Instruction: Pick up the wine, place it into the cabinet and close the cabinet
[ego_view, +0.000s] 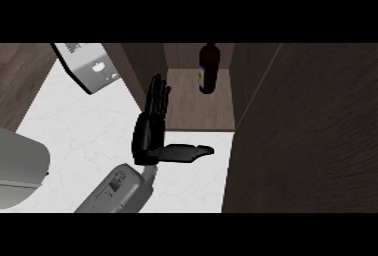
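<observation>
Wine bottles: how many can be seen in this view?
1. The wine bottle stands upright on the cabinet shelf, toward the back. The open cabinet door at the right may hide others.

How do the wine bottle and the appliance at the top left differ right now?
The wine bottle is dark, slim and stands inside the cabinet; the appliance is pale grey, boxy and sits outside it, on the white counter. The bottle lies right of the open left hand, the appliance left of it. The hand touches neither.
</observation>
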